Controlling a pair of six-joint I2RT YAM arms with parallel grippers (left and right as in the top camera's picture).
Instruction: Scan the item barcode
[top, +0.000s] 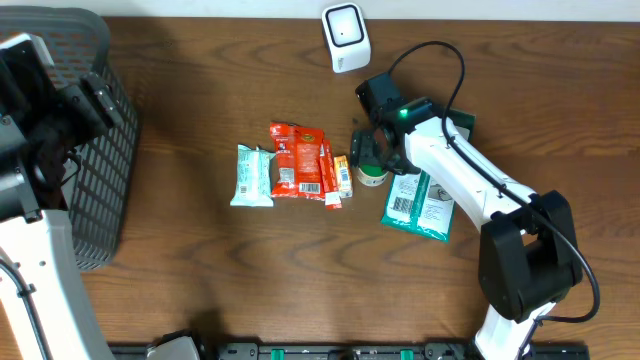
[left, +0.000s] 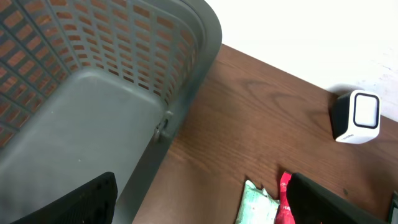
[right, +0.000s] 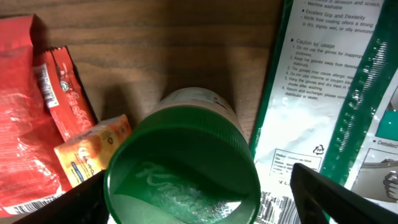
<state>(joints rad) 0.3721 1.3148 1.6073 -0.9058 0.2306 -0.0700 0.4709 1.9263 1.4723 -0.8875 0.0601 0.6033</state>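
Your right gripper (right: 199, 176) hangs directly over the green-lidded jar (right: 183, 168), looking straight down on its lid. Its 2 fingers (right: 93, 199) stand wide apart, 1 on each side of the lid. The near one sits tight against the rim, while the other shows a clear gap of packet between itself and the lid - so the jaws are spread and nothing is gripped.

The jar stands upright on the table (top: 200, 280), right of centre. An orange box (top: 343, 175) is just beside it on 1 side. On the other lies a green-and-white glove packet (top: 420, 205), flat with its printed back up. Past the orange box you have a thin red stick (top: 328, 178), a larger red packet (top: 297, 160) and a pale green packet (top: 252, 176), all in 1 row and touching or nearly so.

The scanner (top: 346, 36) - a small white unit - sits at the far edge of the table, well apart from the jar and beyond it.

Your left gripper (left: 202, 186) is held above the rim of the grey basket (left: 205, 37) at the left end of the table. Its fingers are spread wide with nothing between them. From that wrist you can see the scanner and the pale green packet's corner.
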